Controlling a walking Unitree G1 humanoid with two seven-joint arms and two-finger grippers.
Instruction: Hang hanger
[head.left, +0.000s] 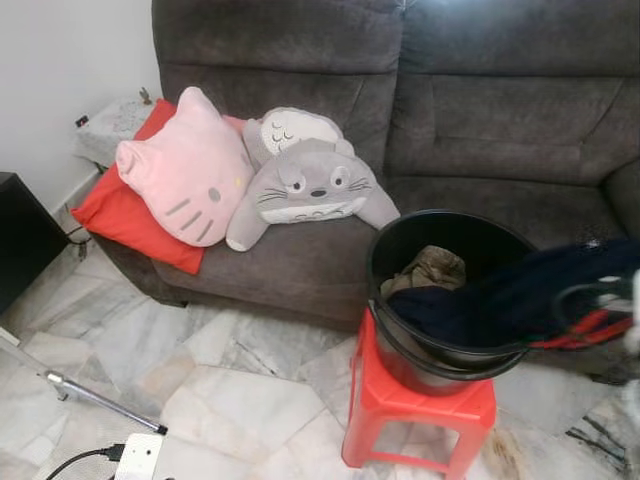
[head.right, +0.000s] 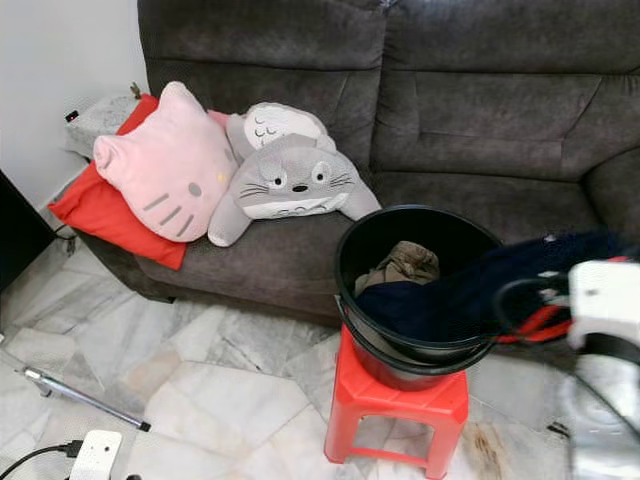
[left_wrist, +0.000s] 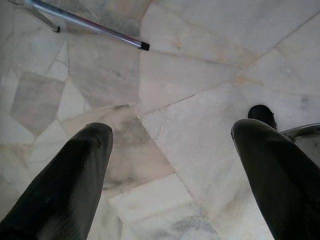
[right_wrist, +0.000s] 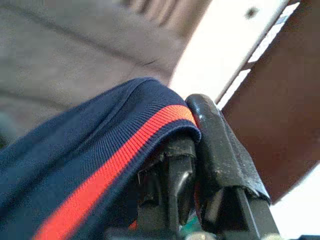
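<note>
Left gripper (left_wrist: 167, 165) hangs idle over the floor (left_wrist: 200, 65), fingers spread, nothing between them. Bucket (head.left: 440, 355) sits on the red stool (head.left: 410, 410). Navy garment (head.left: 520, 290) trails from inside the bucket over its right rim out to my right gripper (right_wrist: 192, 165), clenched on the red-striped collar. Black cable (head.right: 520, 300) sits at that end. Right arm is nearer; the garment's long axis runs bucket to gripper.

The left gripper (left_wrist: 170, 165) points downward, its two long black fingers (left_wrist: 65, 185) spread wide apart with nothing between them. The right gripper (right_wrist: 197, 165) has its black fingers (right_wrist: 220, 150) pressed together, pinching dark blue, red-striped fabric (right_wrist: 90, 165).
</note>
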